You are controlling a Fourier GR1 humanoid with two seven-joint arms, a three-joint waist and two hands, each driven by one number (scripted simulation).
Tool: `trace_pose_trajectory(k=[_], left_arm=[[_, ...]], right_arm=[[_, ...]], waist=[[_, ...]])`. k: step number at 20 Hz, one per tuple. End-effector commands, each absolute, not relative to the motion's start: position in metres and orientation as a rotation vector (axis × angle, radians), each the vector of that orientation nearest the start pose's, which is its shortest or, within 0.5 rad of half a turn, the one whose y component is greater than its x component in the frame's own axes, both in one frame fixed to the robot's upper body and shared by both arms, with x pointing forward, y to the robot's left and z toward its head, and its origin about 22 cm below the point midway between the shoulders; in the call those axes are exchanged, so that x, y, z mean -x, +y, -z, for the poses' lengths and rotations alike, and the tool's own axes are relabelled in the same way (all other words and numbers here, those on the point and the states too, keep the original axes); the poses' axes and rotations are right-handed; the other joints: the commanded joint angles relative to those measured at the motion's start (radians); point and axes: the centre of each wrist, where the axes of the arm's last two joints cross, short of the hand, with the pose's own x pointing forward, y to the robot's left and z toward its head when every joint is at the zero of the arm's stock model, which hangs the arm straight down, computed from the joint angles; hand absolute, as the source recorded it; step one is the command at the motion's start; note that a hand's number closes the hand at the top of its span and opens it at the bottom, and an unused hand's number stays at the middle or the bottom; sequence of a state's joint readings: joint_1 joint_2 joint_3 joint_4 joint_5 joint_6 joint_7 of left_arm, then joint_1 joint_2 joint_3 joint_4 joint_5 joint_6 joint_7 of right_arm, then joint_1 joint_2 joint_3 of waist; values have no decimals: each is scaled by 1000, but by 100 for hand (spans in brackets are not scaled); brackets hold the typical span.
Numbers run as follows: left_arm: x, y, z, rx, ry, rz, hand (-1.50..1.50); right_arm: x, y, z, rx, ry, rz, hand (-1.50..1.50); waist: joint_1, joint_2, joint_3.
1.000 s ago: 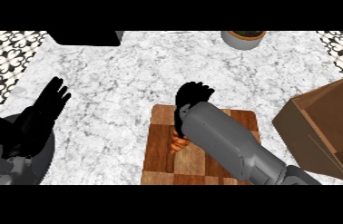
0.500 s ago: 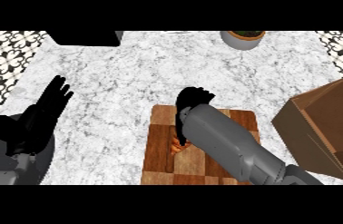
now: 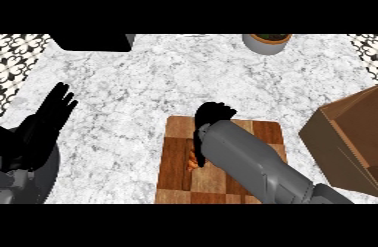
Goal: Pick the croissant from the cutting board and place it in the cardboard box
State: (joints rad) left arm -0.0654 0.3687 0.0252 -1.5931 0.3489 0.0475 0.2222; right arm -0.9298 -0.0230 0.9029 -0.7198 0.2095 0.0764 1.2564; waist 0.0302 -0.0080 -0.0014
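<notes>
The croissant lies on the wooden checkered cutting board at the centre front. Only an orange sliver of it shows beside my right wrist. My right hand is over the board's back half, fingers curled down round the croissant, and the forearm hides most of it. The cardboard box stands open at the right edge, apart from the board. My left hand rests open at the left edge, fingers up.
A grey pot stands at the back of the marble counter. A black appliance sits at the back left. The box is close to the board's right side.
My right hand has drawn back and down over the croissant, and its fingers have gone from stretched to curled. The left hand has stayed where it was.
</notes>
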Motion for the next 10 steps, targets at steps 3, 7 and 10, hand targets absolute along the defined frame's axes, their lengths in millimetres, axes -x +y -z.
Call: trace_pose_trajectory(k=[3, 7, 10], left_arm=[[-253, 322, -44, -55, -1428, -32, 0], [-252, 303, -51, -53, -1444, -40, 0], [-264, 301, -56, -33, -1443, -39, 0]], right_arm=[[-328, -11, 0, 1028, -226, -1031, 150], [-330, -5, -7, 1066, -304, -1082, 150], [-327, -1, -9, 1069, -294, -1110, 150]], waist=[[-9, 5, 0], [-3, 7, 1], [-1, 11, 1]])
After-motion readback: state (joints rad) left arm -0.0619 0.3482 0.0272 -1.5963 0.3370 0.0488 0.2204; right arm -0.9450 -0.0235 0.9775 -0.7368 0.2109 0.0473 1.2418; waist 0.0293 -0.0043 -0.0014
